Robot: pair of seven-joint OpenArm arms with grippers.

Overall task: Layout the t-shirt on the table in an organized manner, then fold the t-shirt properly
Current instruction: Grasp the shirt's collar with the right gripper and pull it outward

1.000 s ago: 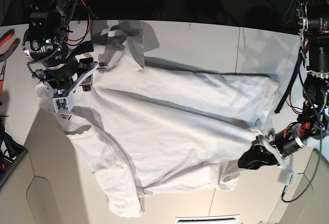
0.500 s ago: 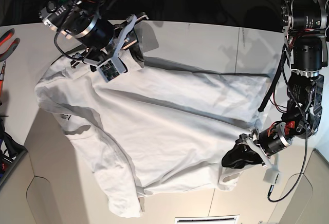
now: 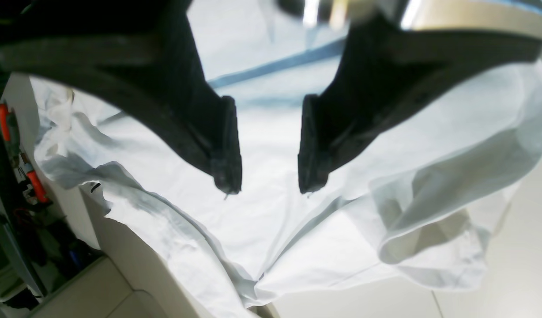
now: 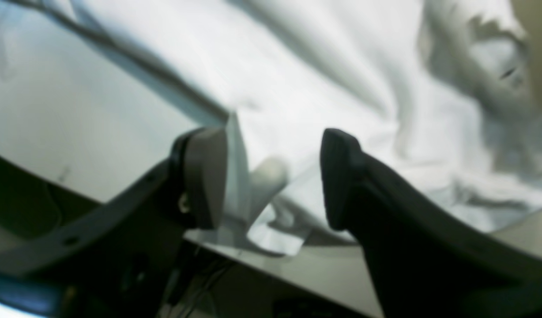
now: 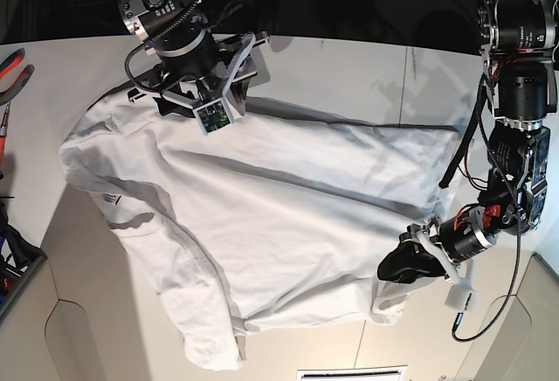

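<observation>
The white t-shirt (image 5: pixel 288 197) lies spread and wrinkled over the off-white table (image 5: pixel 349 71), one sleeve hanging toward the front edge. My right gripper (image 5: pixel 247 65) hovers at the shirt's far edge, and the right wrist view shows the right gripper (image 4: pixel 271 181) open with loose t-shirt (image 4: pixel 341 66) cloth lying below the gap and bare table (image 4: pixel 77 110) beside it. The left gripper (image 5: pixel 395 269) hovers at the shirt's near right corner. Seen from the left wrist, the left gripper (image 3: pixel 267 183) is open above the t-shirt (image 3: pixel 235 229), holding nothing.
Red-handled pliers (image 5: pixel 13 66) lie at the left edge. A thin dark seam (image 5: pixel 406 84) crosses the table at the back right. Rounded cut-outs (image 5: pixel 79 337) mark the front left edge, and a white vent (image 5: pixel 349 372) sits at the bottom.
My right gripper moved empty from the left side toward the back, then opened wider; the cloth stayed where it was. The left gripper slid a little left at the near corner.
</observation>
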